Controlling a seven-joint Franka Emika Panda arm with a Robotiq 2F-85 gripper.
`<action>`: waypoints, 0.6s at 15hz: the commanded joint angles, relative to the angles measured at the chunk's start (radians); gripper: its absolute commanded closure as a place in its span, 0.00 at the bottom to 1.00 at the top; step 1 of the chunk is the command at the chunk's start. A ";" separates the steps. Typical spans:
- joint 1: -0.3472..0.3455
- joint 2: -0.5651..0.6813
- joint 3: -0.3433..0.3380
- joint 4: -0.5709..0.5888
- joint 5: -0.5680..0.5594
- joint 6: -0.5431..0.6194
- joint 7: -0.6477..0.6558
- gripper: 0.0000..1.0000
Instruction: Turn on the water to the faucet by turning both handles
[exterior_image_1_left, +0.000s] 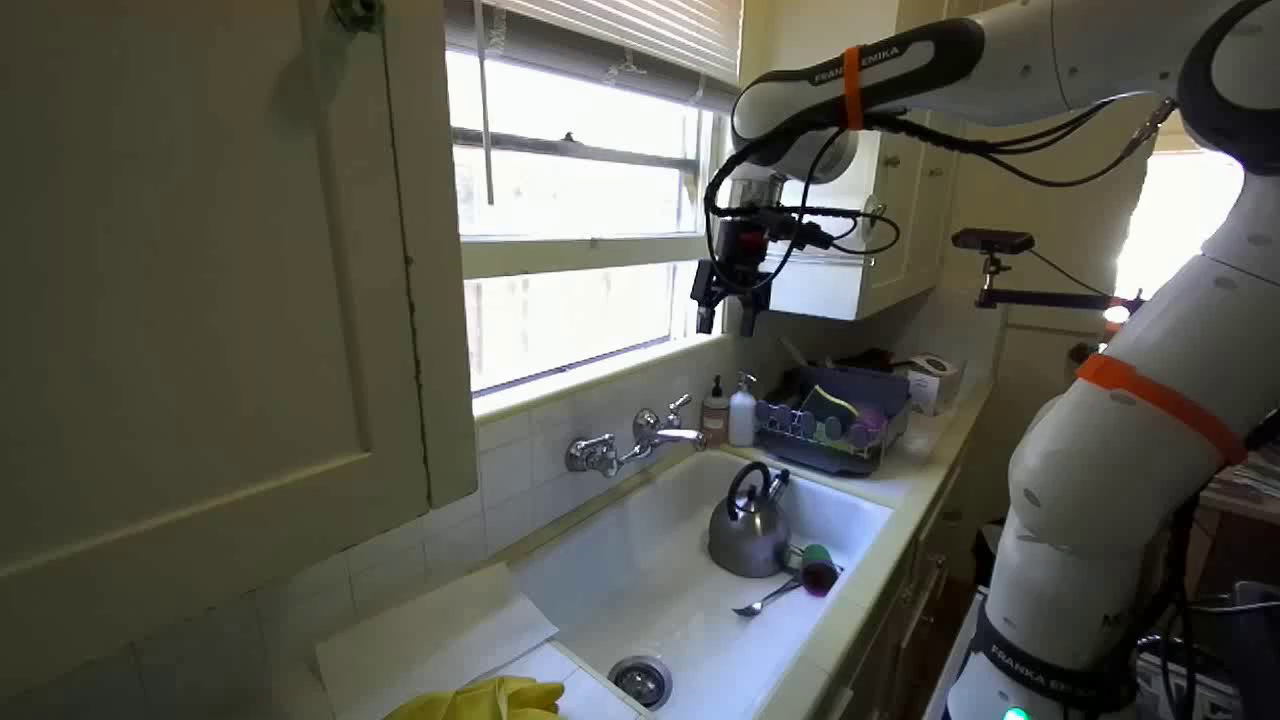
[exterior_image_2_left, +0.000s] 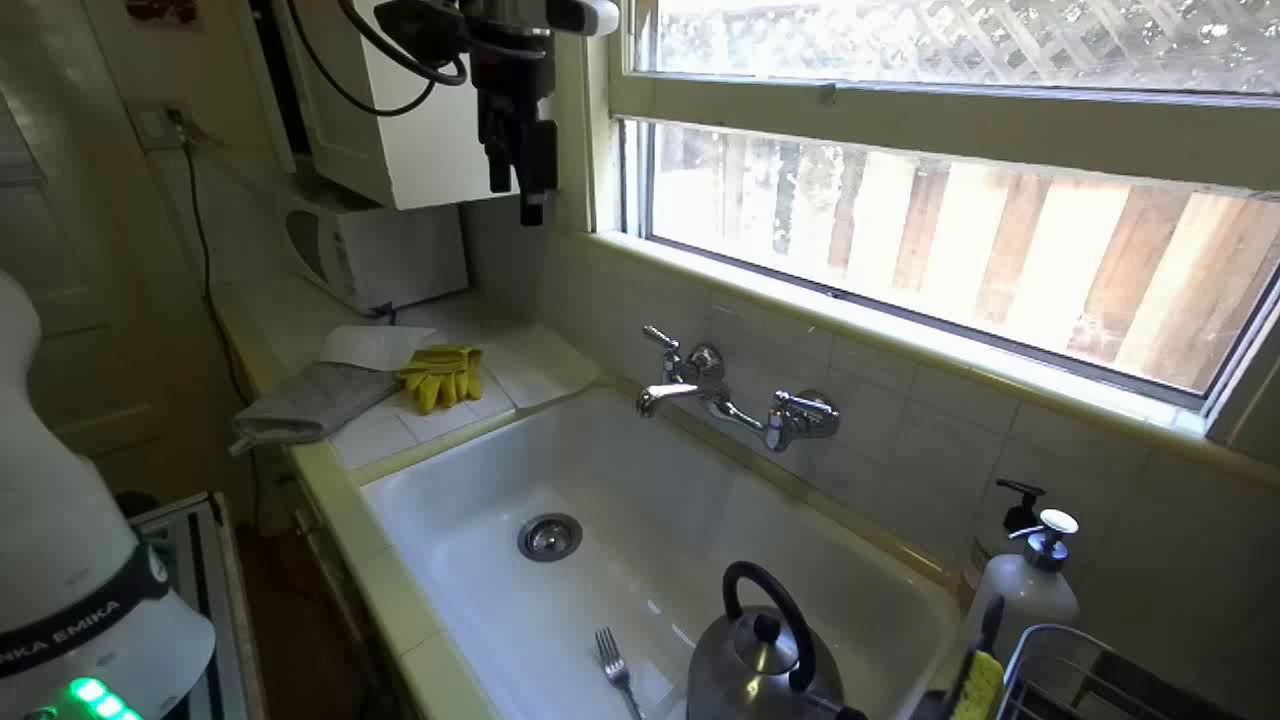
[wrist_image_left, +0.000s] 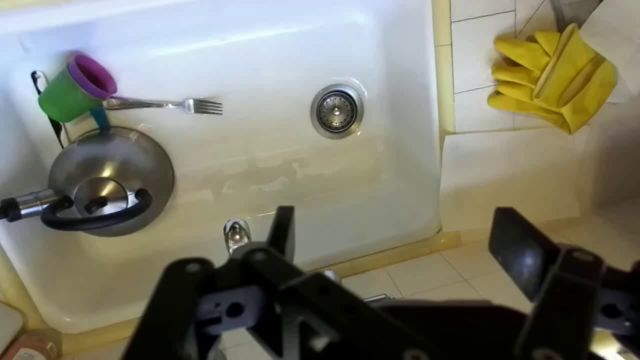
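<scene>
The claw (exterior_image_1_left: 728, 322) hangs pointing down, higher than the tap (exterior_image_2_left: 738, 413) and well apart from it. In the wrist view its fingers (wrist_image_left: 522, 255) stand wide apart with only air between them, and it touches nothing. The tap is shiny and fixed to the tiled wall (exterior_image_2_left: 900, 440) below the window (exterior_image_2_left: 1000, 250), over the sink (exterior_image_2_left: 650, 480). In an exterior view its spout (exterior_image_2_left: 668, 391) reaches out left, the tip bent down. The left handle (exterior_image_2_left: 662, 339) juts out and tilts upward; the right handle (exterior_image_2_left: 797, 403) is seen nearly end-on, so its tilt is hard to tell. In the sink a kettle (exterior_image_2_left: 735, 670) stands upright, near, with a fork (exterior_image_2_left: 612, 655) just left of it and the drain (exterior_image_2_left: 549, 537) farther off. Yellow gloves (exterior_image_2_left: 440, 378) lie on the far left counter (exterior_image_2_left: 375, 440).
</scene>
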 joint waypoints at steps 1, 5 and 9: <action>-0.015 0.001 0.012 0.002 0.005 -0.002 -0.005 0.00; -0.015 0.001 0.012 0.002 0.005 -0.002 -0.005 0.00; -0.026 0.032 0.034 0.007 0.003 0.040 0.084 0.00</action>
